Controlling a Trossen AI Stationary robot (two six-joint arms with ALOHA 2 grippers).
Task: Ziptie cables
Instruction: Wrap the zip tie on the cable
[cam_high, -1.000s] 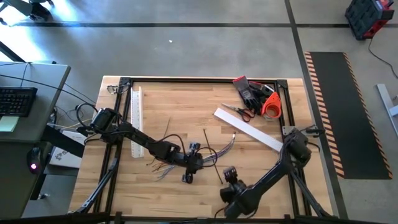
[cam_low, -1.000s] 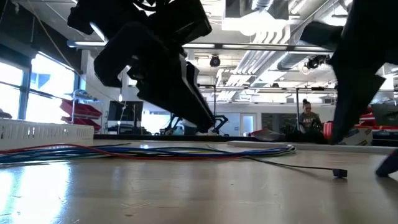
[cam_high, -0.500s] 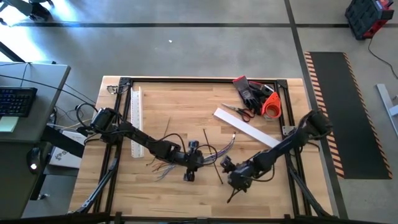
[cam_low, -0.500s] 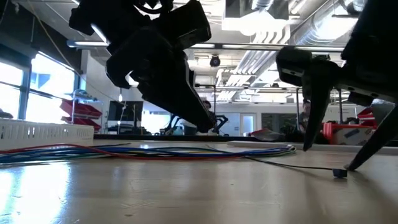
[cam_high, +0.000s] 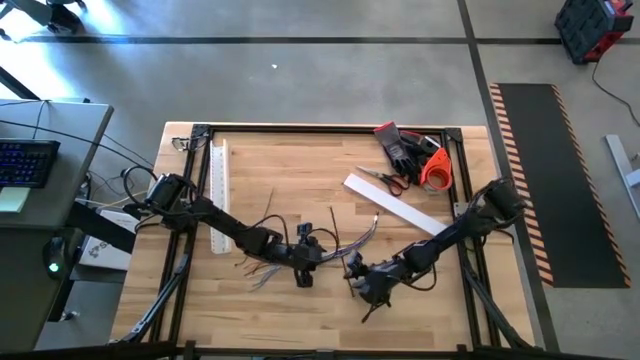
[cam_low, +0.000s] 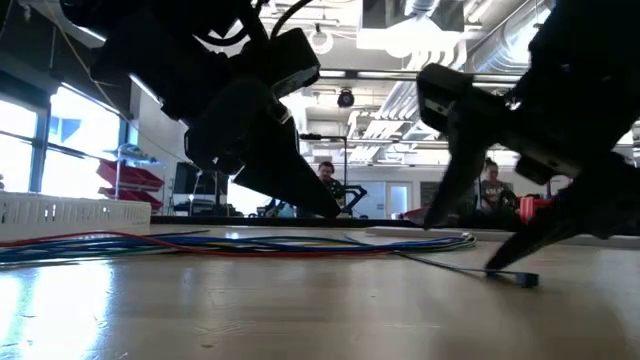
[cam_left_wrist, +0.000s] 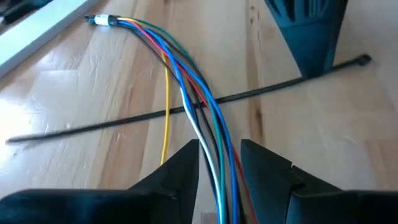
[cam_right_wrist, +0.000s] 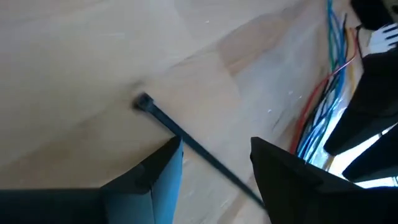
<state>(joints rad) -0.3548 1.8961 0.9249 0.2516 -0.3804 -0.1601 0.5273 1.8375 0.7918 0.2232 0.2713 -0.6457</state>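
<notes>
the left tool (cam_high: 318, 247) sits near the middle of the wooden surface (cam_high: 300, 160), its arm reaching in from about 9 o'clock. in the left wrist view its two fingers (cam_left_wrist: 180, 171) stand a little apart with the cables (cam_left_wrist: 205, 118) running between them; whether they actually pinch the wires cannot be told. the cables are a limp bunch of blue, green, red, white and yellow wires, taped together at the far end, and they lie flat on the surface at its centre (cam_high: 345, 243), with loose ends fanned toward 8 o'clock.

one of the zipties (cam_left_wrist: 180, 111), a thin dark strip, lies across the bunch, passing under or over it just ahead of the left tool's fingers; its small square head points toward the right tool. from the low view the strip (cam_low: 455, 266) lies flat on the wood, head at the near end.

the right tool (cam_high: 352, 272) comes in from about 2 o'clock and hangs low just beside the cables. its fingers (cam_right_wrist: 155, 174) are parted, straddling the ziptie without closing on it, the head of the strip lying just past the fingertips.

toward 1 o'clock lie scissors (cam_high: 385, 179), dark gloves (cam_high: 400, 148), an orange tape roll (cam_high: 435, 170) and a white duct (cam_high: 400, 208); another white slotted duct (cam_high: 219, 190) lies at 9 o'clock.
</notes>
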